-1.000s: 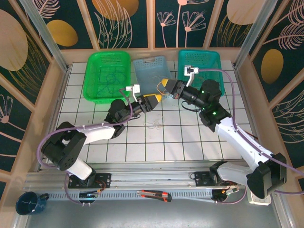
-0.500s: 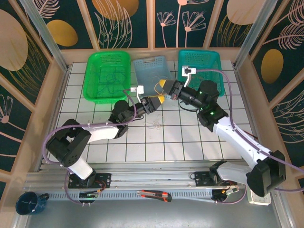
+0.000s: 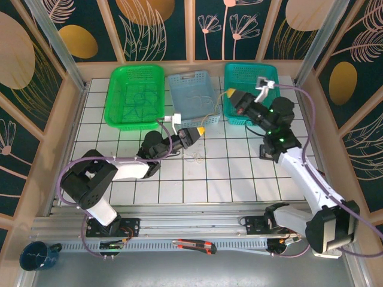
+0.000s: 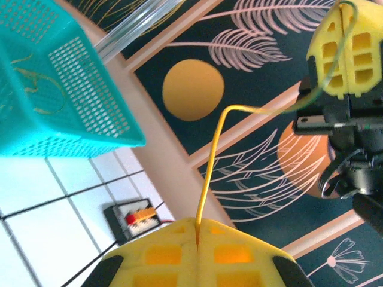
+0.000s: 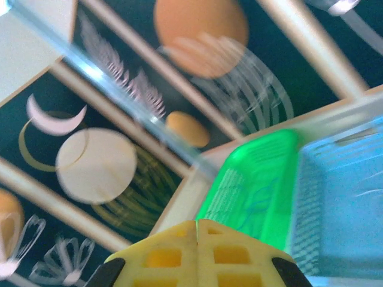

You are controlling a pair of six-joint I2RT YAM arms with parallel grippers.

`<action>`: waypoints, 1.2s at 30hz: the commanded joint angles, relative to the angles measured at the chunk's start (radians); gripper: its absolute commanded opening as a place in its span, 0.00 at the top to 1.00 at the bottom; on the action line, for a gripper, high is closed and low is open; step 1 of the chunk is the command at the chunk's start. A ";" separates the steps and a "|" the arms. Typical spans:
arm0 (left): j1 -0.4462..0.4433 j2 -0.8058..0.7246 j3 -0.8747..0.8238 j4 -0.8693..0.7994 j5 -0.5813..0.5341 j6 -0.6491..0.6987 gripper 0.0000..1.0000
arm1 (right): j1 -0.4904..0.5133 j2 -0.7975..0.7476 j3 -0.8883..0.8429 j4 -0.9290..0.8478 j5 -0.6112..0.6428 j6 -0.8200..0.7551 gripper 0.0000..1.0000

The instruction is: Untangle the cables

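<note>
A thin yellowish cable [image 4: 210, 158] rises out of my left gripper [image 4: 197, 230], whose jaws are shut on it. It bends right, turns greenish and reaches my right gripper [image 4: 342, 24], which is shut on its other end. From above, my left gripper [image 3: 202, 129] is over the middle of the table. My right gripper [image 3: 229, 93] hangs by the teal basket's [image 3: 272, 75] left edge, with the cable [image 3: 214, 112] arching between the two. A small whitish tangle of cables [image 3: 194, 156] lies on the tiles below the left gripper. My right gripper's [image 5: 197, 226] pads are pressed together.
A green basket [image 3: 117, 89], a blue basket [image 3: 173, 89] and the teal one stand in a row at the back, each with thin cables inside. A utility knife [image 3: 194, 245] lies on the front rail. A dark mug [image 3: 36, 256] sits at the front left.
My left gripper has closed on the yellowish cable. My right arm has swung right and back toward the teal basket, drawing the cable out between the two grippers.
</note>
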 commanded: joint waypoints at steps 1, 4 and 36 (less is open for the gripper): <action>-0.002 -0.037 -0.039 0.048 -0.013 0.026 1.00 | -0.071 -0.036 -0.049 -0.017 0.076 0.020 1.00; -0.002 -0.043 -0.051 0.055 -0.016 0.026 1.00 | -0.103 -0.028 -0.074 0.006 0.069 0.036 1.00; -0.001 -0.181 -0.051 -0.101 -0.068 0.115 0.22 | -0.166 0.353 0.114 0.180 0.322 -0.059 1.00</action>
